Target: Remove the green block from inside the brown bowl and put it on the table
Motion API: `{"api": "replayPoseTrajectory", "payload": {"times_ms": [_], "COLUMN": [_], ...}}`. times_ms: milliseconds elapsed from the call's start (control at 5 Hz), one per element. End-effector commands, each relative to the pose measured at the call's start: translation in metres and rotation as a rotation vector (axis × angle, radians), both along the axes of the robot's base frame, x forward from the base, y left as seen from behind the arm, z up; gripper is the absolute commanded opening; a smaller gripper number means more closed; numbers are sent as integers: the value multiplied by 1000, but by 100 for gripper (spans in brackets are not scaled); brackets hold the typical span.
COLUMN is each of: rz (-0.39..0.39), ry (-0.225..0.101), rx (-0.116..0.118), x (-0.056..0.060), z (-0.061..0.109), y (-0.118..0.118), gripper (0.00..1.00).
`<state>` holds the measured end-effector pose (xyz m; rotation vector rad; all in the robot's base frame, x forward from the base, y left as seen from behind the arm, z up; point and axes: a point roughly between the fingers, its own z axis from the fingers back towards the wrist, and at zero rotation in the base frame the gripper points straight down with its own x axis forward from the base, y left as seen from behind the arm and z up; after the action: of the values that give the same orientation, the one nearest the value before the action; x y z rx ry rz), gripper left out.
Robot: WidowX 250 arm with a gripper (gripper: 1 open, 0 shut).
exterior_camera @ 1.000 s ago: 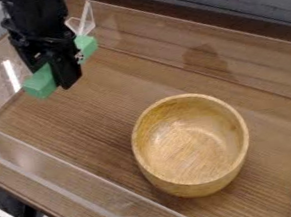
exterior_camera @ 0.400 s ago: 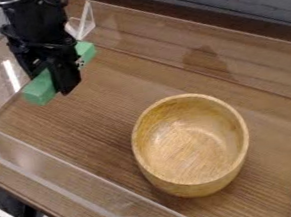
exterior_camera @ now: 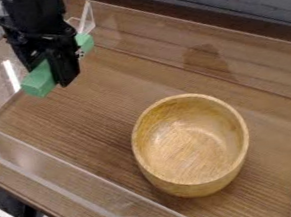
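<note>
The black gripper (exterior_camera: 52, 74) hangs at the upper left of the scene, pointing straight down over the table (exterior_camera: 171, 72). Its two dark fingers (exterior_camera: 65, 69) are clamped on the green block (exterior_camera: 40, 80), which crosses between them at a slant: the lower end juts out to the left of the fingers and the upper end shows on their right side, up near a clear acrylic wall (exterior_camera: 97, 21). The block appears to be lifted off the wood-grain surface rather than resting on it, though the gap beneath it is hard to judge from this angle.

The brown bowl (exterior_camera: 191, 144) sits well apart from the gripper, down and to the right of it, upright on the tabletop. Its hollow shows only smooth pale wood grain. Another clear acrylic wall (exterior_camera: 79, 195) runs along the near edge, below the gripper.
</note>
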<state>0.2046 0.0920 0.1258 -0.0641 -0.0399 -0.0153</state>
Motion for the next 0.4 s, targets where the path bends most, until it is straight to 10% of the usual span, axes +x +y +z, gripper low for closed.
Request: {"api": "replayPoseTrajectory", "payload": {"times_ms": [0, 200], "rz": [11, 29], "ry": [-59, -55], "rx": [40, 47], "x": [18, 29], "z": [4, -10], "y": [8, 13], "gripper": [0, 0]}}
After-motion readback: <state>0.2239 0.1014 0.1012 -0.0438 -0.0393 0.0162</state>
